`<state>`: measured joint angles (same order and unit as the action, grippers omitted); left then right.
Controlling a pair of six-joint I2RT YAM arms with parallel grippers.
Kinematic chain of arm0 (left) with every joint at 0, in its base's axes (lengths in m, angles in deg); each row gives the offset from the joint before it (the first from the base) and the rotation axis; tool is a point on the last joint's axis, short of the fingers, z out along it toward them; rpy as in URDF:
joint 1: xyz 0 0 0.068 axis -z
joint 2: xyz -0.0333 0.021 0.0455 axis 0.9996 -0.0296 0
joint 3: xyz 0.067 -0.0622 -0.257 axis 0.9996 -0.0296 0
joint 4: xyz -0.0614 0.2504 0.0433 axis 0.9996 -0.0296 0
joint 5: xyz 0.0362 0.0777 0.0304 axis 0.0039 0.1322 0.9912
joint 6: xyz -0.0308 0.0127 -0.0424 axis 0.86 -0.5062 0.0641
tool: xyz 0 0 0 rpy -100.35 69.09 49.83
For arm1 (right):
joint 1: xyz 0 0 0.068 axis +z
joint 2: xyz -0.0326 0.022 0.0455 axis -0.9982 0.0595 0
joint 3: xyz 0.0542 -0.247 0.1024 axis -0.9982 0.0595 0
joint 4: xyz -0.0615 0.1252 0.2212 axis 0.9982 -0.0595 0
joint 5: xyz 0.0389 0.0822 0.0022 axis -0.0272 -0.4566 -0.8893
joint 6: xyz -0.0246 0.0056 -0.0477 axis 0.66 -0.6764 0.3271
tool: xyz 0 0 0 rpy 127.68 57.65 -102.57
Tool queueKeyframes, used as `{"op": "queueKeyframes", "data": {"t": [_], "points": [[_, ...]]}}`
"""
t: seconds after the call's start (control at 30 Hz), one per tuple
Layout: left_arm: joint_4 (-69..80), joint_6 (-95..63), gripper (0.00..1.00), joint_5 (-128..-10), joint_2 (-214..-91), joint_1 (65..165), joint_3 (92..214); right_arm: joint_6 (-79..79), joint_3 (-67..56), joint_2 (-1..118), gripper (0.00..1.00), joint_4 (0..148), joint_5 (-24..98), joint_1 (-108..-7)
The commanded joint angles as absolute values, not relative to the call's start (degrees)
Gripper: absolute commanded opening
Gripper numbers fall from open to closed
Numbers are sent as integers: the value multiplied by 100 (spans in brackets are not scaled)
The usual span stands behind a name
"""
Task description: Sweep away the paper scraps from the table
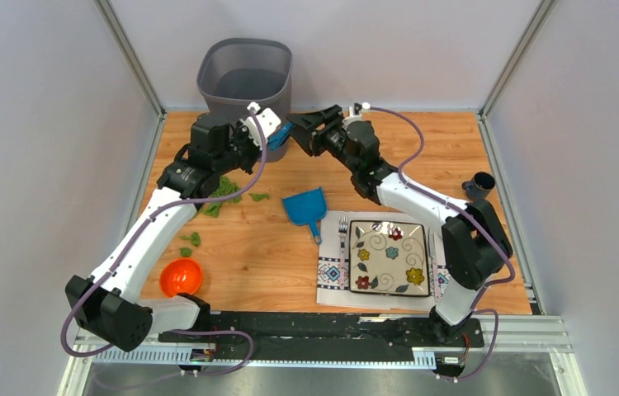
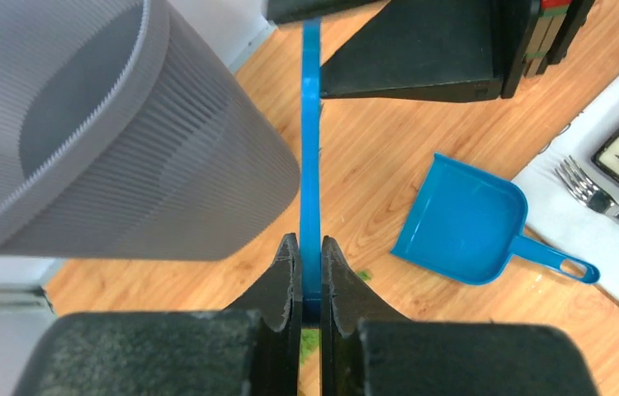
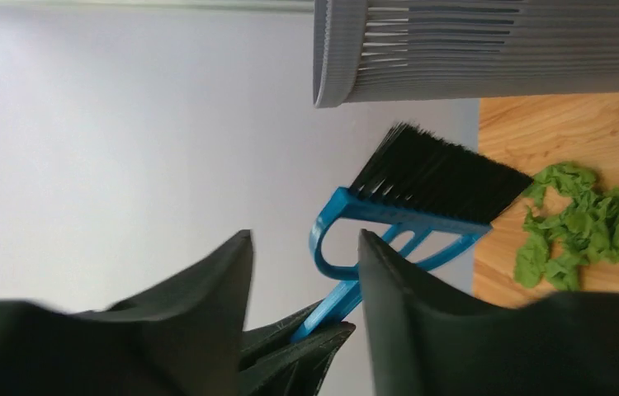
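My left gripper is shut on the thin handle of a blue brush and holds it above the table, beside the bin. The brush's black bristles point toward the bin. My right gripper is open and faces the left gripper closely, its jaws spread on either side of the brush handle without closing on it. Green paper scraps lie in a cluster under the left arm, with a few more nearer. The blue dustpan lies on the table.
A grey mesh bin stands at the back. An orange bowl sits front left. A white patterned placemat carries a flowered plate and a fork. A dark cup stands at the right rail.
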<state>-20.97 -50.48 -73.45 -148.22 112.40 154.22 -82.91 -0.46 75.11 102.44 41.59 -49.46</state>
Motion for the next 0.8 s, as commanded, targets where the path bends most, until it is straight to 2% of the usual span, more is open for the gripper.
{"op": "queueKeyframes", "data": {"t": [0.0, 0.03, 0.1, 0.3, 0.37, 0.43, 0.57, 0.77], "points": [[-2150, -4485, 0, -6848, -14609, 10898, 15313, -6370, -1181, 7719, 74, 9335, 2890, -5020], [-2246, -4423, 0, -6795, -14564, 10783, 15287, -5695, -1446, 7746, 100, 8735, 2758, -4977], [-2361, -4291, 0, -6873, -14407, 10371, 15181, -3927, -1877, 7694, 100, 7078, 3044, -4749], [-3546, -4746, 0, -7023, -14257, 10000, 15207, -1596, -1414, 6982, 100, 5314, 4783, -4335], [-4188, -4853, 0, -6857, -14274, 9956, 15321, -1216, -1291, 6928, 100, 4837, 5590, -4099], [-4592, -4967, 0, -6568, -14309, 9780, 15400, -839, -1238, 7103, 100, 4248, 5875, -3914], [-4568, -5169, 0, -5970, -14327, 9289, 15357, -740, -1544, 7788, 100, 3176, 6358, -3518], [-4384, -5354, 0, -5450, -14414, 8989, 15383, -871, -1528, 8343, 91, 2735, 6150, -3377]]}}
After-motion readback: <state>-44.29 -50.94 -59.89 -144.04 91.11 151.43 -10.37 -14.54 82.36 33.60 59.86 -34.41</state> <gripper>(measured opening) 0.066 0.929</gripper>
